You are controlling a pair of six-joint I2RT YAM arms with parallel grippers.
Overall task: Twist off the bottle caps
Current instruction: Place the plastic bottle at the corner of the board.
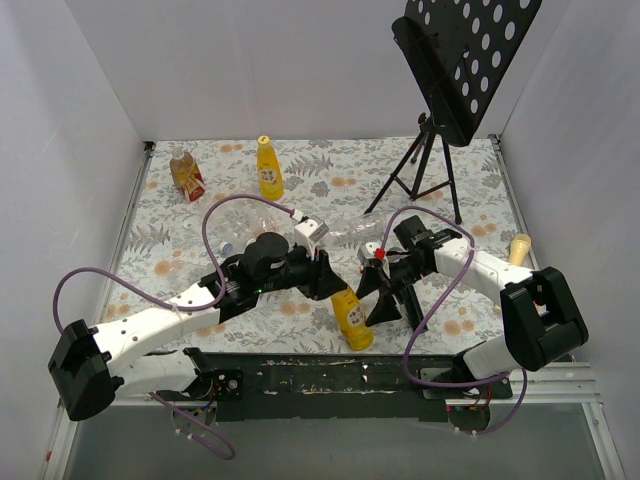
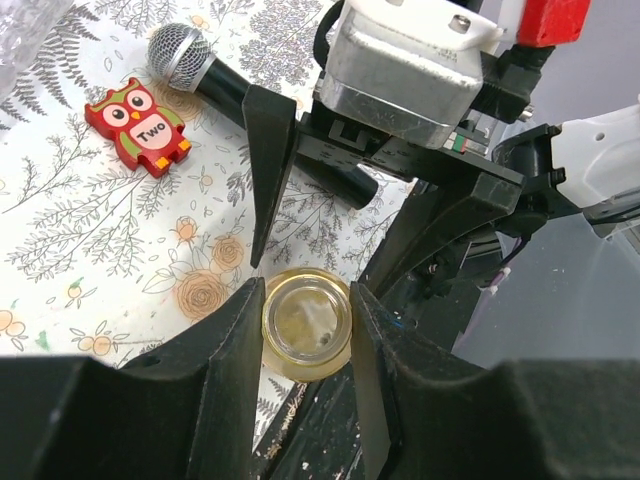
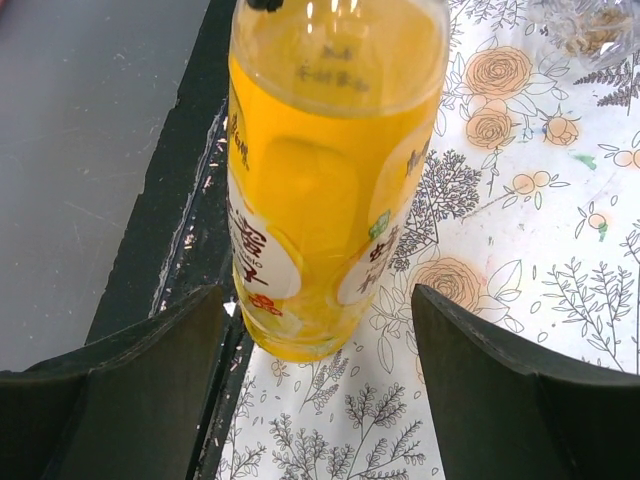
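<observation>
A tall yellow juice bottle (image 1: 352,318) stands tilted at the table's near edge. My left gripper (image 1: 333,282) is shut on its top from the side. In the left wrist view the round yellowish top (image 2: 307,332) sits pinched between the two fingers (image 2: 225,350). I cannot tell whether that top is a cap or the bare mouth. My right gripper (image 3: 318,300) is open beside the bottle's middle, with a gap on each side. In the top view the right gripper (image 1: 386,297) is just right of the bottle.
A second yellow bottle (image 1: 268,168) and a squat brown bottle (image 1: 187,175) stand at the back left, with clear bottles (image 1: 245,218) lying nearer. A black music stand (image 1: 455,60) rises at the back right. A microphone (image 2: 185,60) and a red owl block (image 2: 137,126) lie nearby.
</observation>
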